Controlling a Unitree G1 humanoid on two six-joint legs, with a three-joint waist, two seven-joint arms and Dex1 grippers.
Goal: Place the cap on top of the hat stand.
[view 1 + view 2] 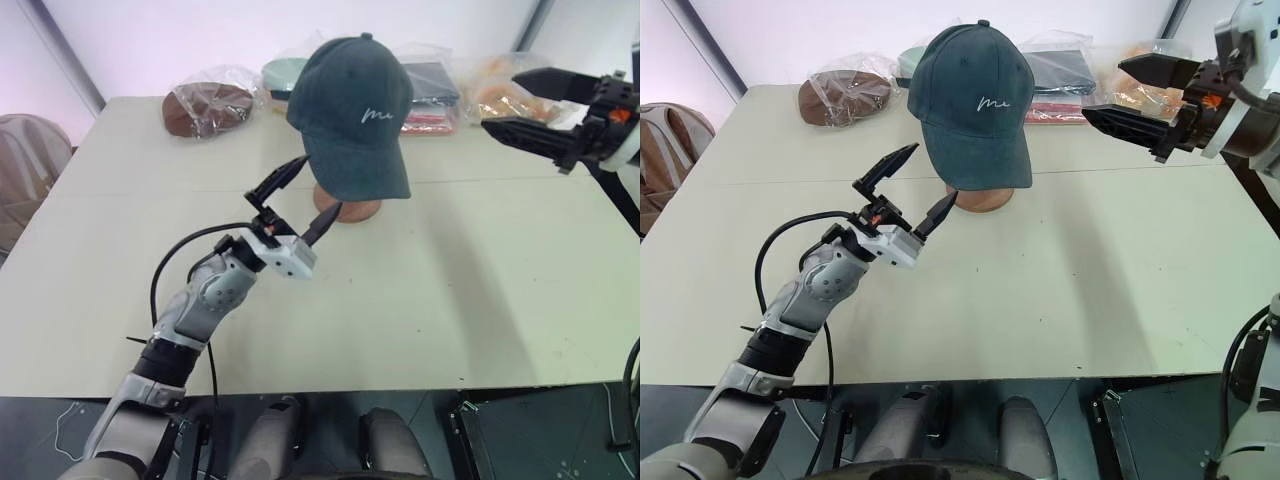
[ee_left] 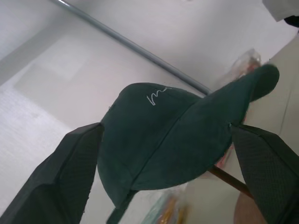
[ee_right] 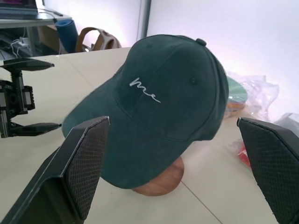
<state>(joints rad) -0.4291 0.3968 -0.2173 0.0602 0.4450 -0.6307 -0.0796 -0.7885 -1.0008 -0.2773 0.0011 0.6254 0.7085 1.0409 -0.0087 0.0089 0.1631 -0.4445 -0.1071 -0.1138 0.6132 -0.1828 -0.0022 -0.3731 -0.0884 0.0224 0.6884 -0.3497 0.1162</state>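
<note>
The dark slate-blue cap (image 1: pixel 355 110) sits on top of the brown wooden hat stand, whose round base (image 1: pixel 350 210) shows below the brim. The cap hides the pole and the top disc in the head views; a stretch of the pole (image 2: pixel 229 177) shows under the cap in the left wrist view. My left gripper (image 1: pixel 320 183) is open just in front of the cap's lower edge, its fingers apart from the fabric and holding nothing. My right gripper (image 1: pixel 500 101) hangs open to the right of the cap, raised above the table and pointing toward it.
Along the table's far edge lie a brown round item in a plastic bag (image 1: pixel 208 107), stacked pastel plates (image 1: pixel 280 75), a dark packaged item (image 1: pixel 432 95) and an orange bagged item (image 1: pixel 500 95). A backpack (image 1: pixel 25 170) stands off the table's left side.
</note>
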